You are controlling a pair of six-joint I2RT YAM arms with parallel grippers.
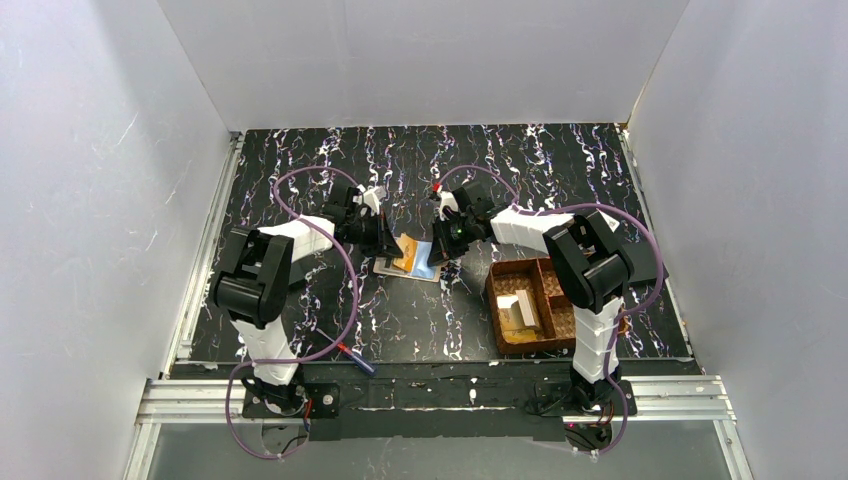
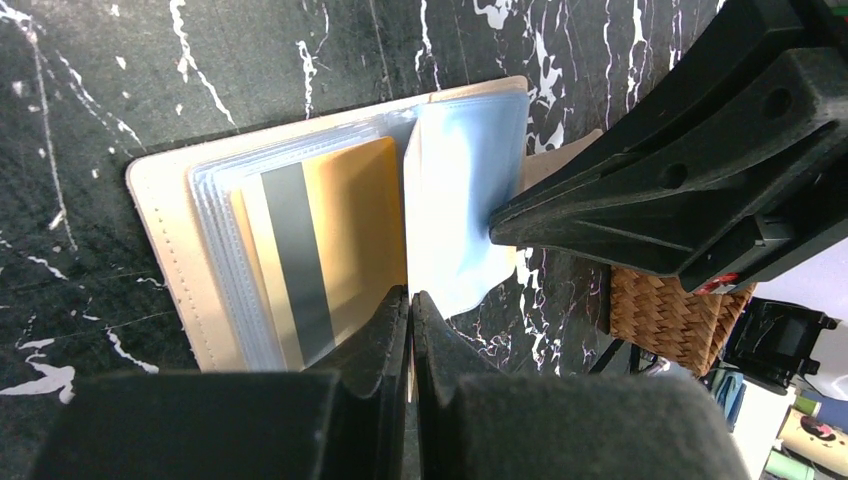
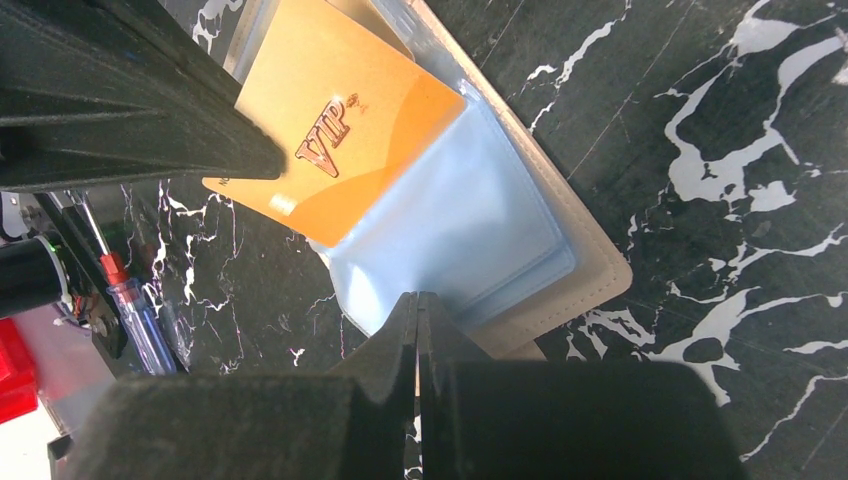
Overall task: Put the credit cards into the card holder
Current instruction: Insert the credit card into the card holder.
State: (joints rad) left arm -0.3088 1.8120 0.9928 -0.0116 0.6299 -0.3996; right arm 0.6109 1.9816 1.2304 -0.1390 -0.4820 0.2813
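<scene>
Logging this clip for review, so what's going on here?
The card holder lies open on the table. The left gripper pinches a gold VIP card at its sleeves, while the right gripper pinches a clear sleeve beside it. Whitish cards lie in the woven basket.

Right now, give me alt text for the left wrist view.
An open card holder lies on the dark marbled table, a gold card with a grey stripe lying in it and another card, seen edge-on, pinched by the shut left jaws. The right jaws, also shut, lift a clear sleeve.
</scene>
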